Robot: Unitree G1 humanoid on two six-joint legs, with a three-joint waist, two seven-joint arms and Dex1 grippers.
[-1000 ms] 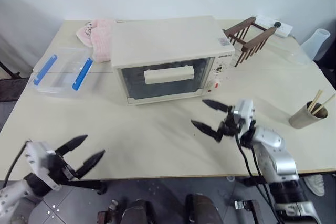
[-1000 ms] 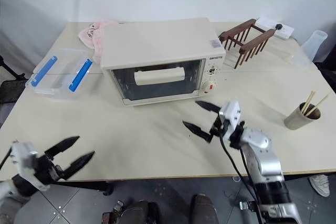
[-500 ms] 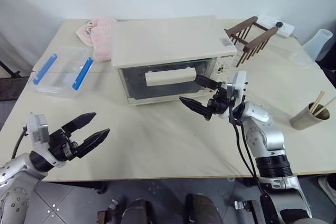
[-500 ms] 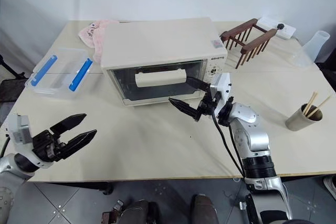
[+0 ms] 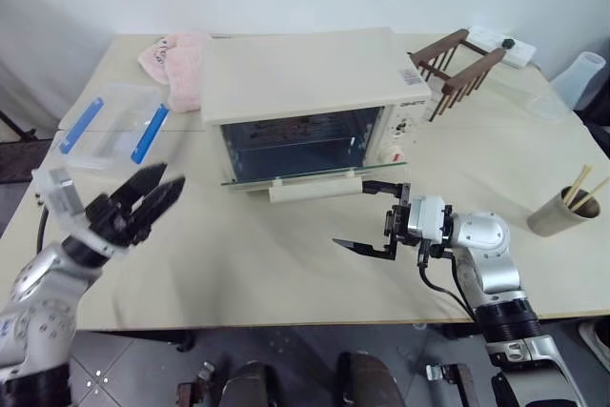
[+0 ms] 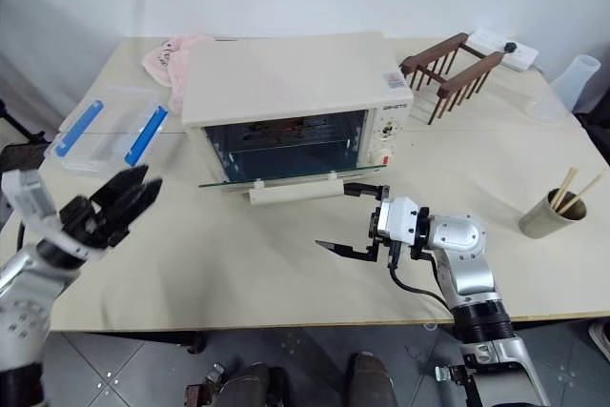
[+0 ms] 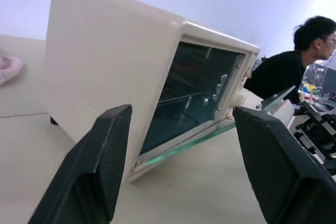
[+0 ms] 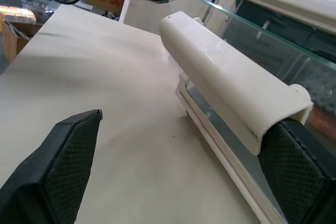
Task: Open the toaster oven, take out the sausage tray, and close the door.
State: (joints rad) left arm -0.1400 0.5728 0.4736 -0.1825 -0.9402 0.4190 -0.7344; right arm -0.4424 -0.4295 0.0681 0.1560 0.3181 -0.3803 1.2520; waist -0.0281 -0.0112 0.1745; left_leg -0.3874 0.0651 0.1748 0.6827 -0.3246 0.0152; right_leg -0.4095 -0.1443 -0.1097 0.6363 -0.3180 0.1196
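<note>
Door (image 5: 295, 178) partway down; right tool (image 5: 367, 218) level, jaws wide, beside handle (image 5: 315, 187).

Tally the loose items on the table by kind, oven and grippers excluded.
Clear plastic box with blue clips: 1
Pink cloth: 1
Brown wooden rack: 1
White power strip: 1
Cup with chopsticks: 1
Clear plastic container: 1
Total: 6

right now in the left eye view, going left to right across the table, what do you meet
left gripper → clear plastic box → pink cloth → toaster oven → wooden rack → paper cup with chopsticks
</note>
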